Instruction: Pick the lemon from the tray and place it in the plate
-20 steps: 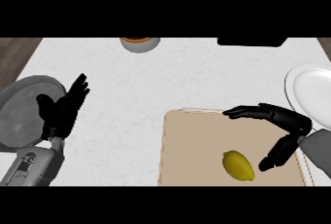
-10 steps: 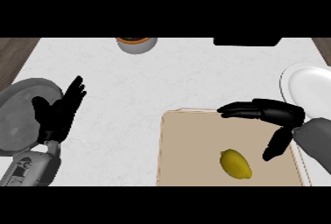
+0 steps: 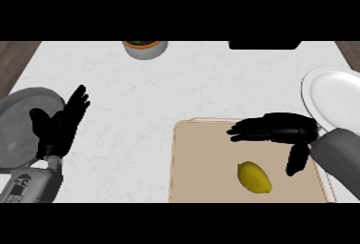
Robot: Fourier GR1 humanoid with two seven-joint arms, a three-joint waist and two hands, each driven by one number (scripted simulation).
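The right robot hand is over the far part of the tray. It is wide open and holds nothing: its fingers are stretched toward the left and its thumb points down toward the near edge. Its grey forearm comes in from the lower right corner. I cannot tell from this view whether the hand touches the tray or is a little above it.

The lemon lies on the tray, in the near right part, just below the fingers and to the left of the thumb. It is near the hand but apart from it. Its long side is a little tilted. The tray is flat, beige and rectangular, and it lies on the white worktop.

The plate is white and lies at the right edge of the worktop, just beyond the right robot hand and beside the far right corner of the tray. Nothing lies in the part that shows.

The left robot hand is at the left side, open, with its fingers up, and it rests there. It partly covers the right rim of a grey round dish.

At the far edge of the worktop stand a grey bowl with something brown inside and a black object, well apart from each other.
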